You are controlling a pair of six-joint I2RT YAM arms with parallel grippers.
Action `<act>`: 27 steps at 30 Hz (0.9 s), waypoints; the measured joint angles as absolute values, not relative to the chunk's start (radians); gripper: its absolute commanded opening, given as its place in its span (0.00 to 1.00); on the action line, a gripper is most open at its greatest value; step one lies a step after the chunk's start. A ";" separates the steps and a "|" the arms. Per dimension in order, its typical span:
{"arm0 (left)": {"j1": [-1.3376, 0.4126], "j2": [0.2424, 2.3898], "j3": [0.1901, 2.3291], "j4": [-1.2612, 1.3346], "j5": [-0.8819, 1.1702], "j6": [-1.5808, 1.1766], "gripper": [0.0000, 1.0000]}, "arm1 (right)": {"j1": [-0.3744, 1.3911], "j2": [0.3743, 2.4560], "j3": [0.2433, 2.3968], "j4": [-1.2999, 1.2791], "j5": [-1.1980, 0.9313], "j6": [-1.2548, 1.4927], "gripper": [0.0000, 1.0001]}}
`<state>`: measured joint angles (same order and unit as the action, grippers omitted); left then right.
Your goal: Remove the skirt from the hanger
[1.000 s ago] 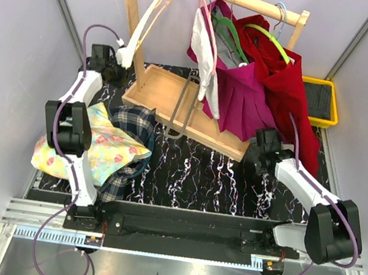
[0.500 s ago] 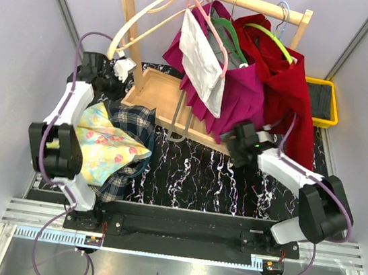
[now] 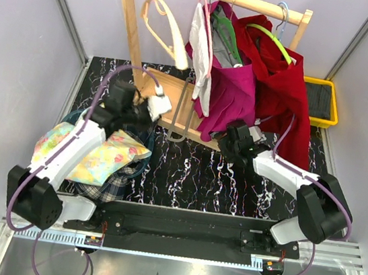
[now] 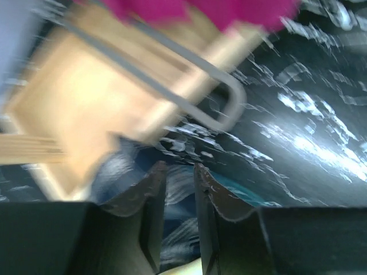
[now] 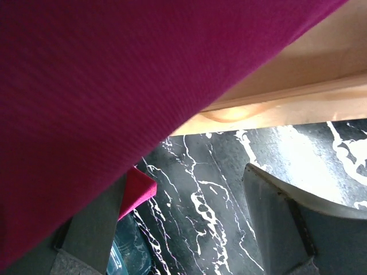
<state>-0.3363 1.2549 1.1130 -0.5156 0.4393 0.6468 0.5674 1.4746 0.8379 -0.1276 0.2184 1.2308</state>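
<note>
Black marbled tabletop lies inside a grey-walled booth, with a wooden rack at the back. The skirt is magenta and pleated. It hangs from the rail between a white garment and a red garment, its hem down near the rack's base.

Half a second earlier the skirt and the white garment were swung out to the left; now they hang straighter. The cream hanger, then pulled out toward the left post, now dangles freely. The left gripper has left that post and come in over the floral cloth and plaid cloth piled at the left. The right gripper has barely shifted under the hem.

The left gripper's fingers stand a narrow gap apart with nothing between them. The right gripper's jaws are spread wide, and skirt fabric hangs across the left finger. Whether it touches cannot be told.
</note>
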 measured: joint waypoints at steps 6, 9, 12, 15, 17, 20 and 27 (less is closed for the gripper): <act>-0.518 1.168 0.798 -0.422 0.263 0.713 0.30 | 0.567 1.433 0.808 -0.094 0.219 1.191 0.91; -0.618 1.093 0.715 -0.336 0.156 0.731 0.29 | 0.567 1.383 0.783 -0.067 0.220 1.159 0.91; -0.696 1.099 0.688 -0.185 0.049 0.733 0.29 | 0.567 1.346 0.766 -0.035 0.221 1.126 0.91; -0.761 1.161 0.653 -0.006 -0.060 0.737 0.29 | 0.567 1.310 0.736 0.002 0.221 1.092 0.91; -0.798 1.239 0.638 0.097 -0.131 0.738 0.29 | 0.567 1.294 0.720 0.016 0.221 1.077 0.91; -0.830 1.361 0.641 0.179 -0.207 0.730 0.28 | 0.567 1.263 0.687 0.038 0.220 1.060 0.90; -0.838 1.439 0.709 0.136 -0.258 0.662 0.28 | 0.567 1.198 0.646 0.049 0.221 1.034 0.91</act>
<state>-0.8379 1.4391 0.7094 0.1360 -0.2581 0.6624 0.5674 1.1976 0.6464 0.0494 0.2207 1.0340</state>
